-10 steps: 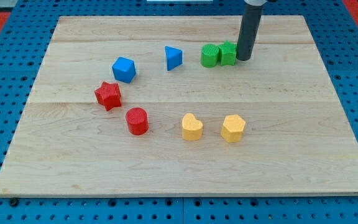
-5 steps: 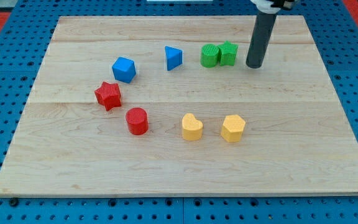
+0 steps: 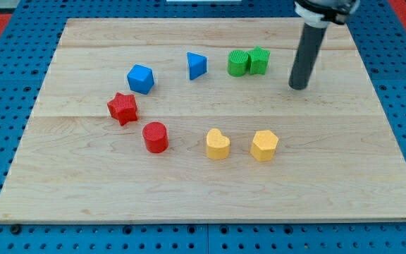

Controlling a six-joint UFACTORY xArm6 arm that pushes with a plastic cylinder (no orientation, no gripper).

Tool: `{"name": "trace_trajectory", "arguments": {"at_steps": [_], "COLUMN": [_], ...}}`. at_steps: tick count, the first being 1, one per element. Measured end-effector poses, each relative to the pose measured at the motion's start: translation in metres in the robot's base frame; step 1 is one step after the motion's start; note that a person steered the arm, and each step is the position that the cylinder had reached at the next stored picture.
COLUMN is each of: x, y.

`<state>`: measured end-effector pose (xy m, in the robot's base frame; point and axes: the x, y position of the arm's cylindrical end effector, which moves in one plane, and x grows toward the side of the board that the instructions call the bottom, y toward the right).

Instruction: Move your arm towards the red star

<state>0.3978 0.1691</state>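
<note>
The red star [image 3: 122, 108] lies on the wooden board [image 3: 210, 190] at the view's left. My tip [image 3: 299, 87] rests on the board at the upper right, far to the right of the red star. It stands a little right of and below the green star [image 3: 259, 60], apart from it.
A green cylinder [image 3: 238, 63] touches the green star's left side. A blue triangle [image 3: 197, 65] and a blue cube [image 3: 140, 78] sit left of them. A red cylinder [image 3: 155, 137] lies below-right of the red star. A yellow heart [image 3: 218, 144] and a yellow hexagon [image 3: 264, 145] sit lower centre.
My tip has moved right and down, away from the green star it stood against. No block has moved.
</note>
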Motion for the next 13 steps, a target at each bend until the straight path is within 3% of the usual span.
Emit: {"name": "trace_trajectory", "arguments": {"at_steps": [1, 2, 7, 9, 11, 13], "x": [0.111, 0.219, 0.221, 0.216, 0.126, 0.058], "y": [0.033, 0.028, -0.057, -0.184, -0.344, -0.399]}}
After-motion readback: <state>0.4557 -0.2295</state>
